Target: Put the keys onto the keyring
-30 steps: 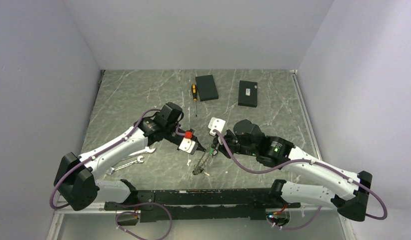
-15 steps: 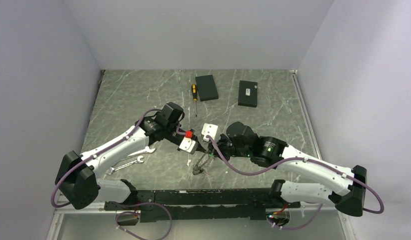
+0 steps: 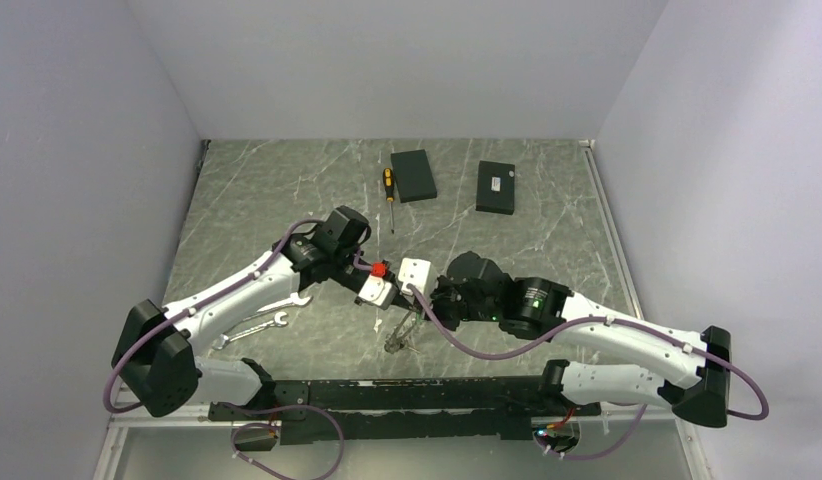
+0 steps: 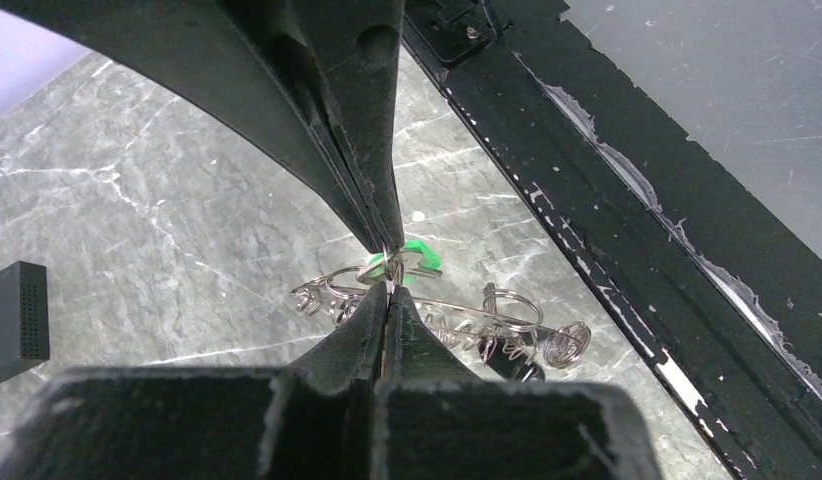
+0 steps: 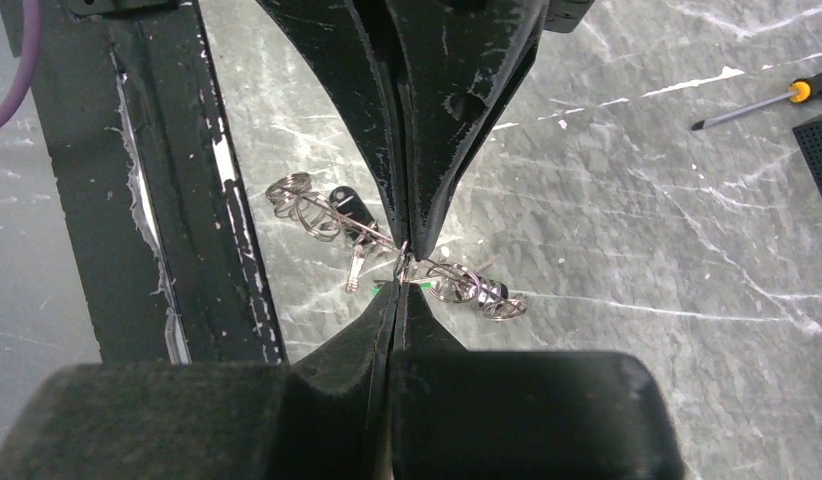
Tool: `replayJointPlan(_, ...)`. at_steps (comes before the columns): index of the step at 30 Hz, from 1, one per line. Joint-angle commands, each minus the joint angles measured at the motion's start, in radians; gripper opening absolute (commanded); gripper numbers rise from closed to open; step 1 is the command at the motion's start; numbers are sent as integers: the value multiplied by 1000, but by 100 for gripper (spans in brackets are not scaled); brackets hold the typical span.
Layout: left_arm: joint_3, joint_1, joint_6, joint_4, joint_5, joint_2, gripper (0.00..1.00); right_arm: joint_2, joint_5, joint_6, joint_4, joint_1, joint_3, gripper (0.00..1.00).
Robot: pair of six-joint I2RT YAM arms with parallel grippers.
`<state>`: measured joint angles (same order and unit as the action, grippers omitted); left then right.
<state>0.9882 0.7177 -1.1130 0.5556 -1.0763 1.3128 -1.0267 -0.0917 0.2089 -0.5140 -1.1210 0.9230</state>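
The keyring is a thin wire ring strung with small rings, greyish keys and a dark-headed key. It hangs between my two grippers, just above the marble table. My left gripper is shut on a small ring of the bunch next to a green tag. The wire, small rings and dark key head hang below it. My right gripper is shut on the keyring wire. A dark-headed key, a silver key and more rings hang on either side.
A black-and-yellow screwdriver and two flat black boxes lie at the back. Two silver spanners lie under the left arm. A small loose metal piece lies left of the bunch. A black rail runs along the near edge.
My right gripper has moved a little nearer, close up to the left gripper. The keyring bunch now hangs more bunched beneath both. The left arm has hardly moved.
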Motion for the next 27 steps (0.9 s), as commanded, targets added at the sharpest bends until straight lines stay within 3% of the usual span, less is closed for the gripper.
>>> replayJointPlan(1,55,1,-5,-12,-54,4,0,3,35,15,-11,-26,34,0)
replayJointPlan(27,50,-71,175,-187,-148,8,0,44,228,35,29,-119,-40,0)
